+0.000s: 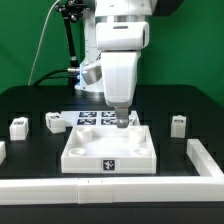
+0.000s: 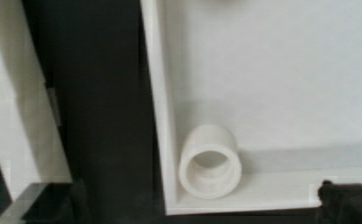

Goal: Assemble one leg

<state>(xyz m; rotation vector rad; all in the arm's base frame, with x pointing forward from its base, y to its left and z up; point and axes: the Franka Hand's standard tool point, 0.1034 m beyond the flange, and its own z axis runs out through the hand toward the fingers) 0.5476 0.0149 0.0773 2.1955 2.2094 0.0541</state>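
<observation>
I'm hovering the gripper (image 1: 120,119) low over the tray's (image 1: 85,150) far rim, about one o'clock from its centre in the exterior view. Its fingers (image 2: 347,192) are spread wide, gripping nothing. The nearest leg (image 1: 178,124) is standing off the tray at three o'clock, the other legs (image 1: 52,122) at nine. I'm planning to pinch that leg mid-body, keep it upright and centre it over the corner socket (image 2: 210,166) before twisting.

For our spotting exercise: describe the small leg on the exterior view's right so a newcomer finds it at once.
Find the large white square tray mid-table, then look to the exterior view's right. The leg is the small white tagged block on the black surface there. It stands alone; its three lookalikes sit on that view's left.
</observation>
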